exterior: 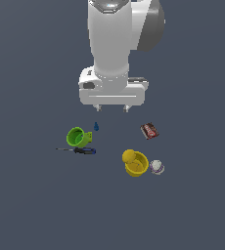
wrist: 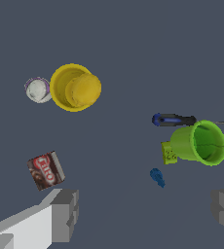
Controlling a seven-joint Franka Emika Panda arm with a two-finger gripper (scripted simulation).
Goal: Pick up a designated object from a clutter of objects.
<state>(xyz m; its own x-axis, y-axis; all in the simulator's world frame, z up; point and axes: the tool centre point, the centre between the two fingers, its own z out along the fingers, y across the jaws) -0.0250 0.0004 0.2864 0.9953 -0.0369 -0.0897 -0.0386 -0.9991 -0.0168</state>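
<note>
Lime-green, the cup [exterior: 76, 136] lies tipped on the surface [exterior: 36, 205], a small block [wrist: 168, 152] touching its base and the screwdriver [exterior: 80, 150] just beside it. Spread and empty, the end effector [exterior: 113, 108] hangs above, apparently ready to descend.

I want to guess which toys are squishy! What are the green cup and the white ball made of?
The green cup looks like hard plastic: smooth, one bright even color, thin rim. The white ball looks firm and matte, maybe leather or rubber, with faint purplish marks like stitching. These are simulator renders, so it is only a guess.
</note>
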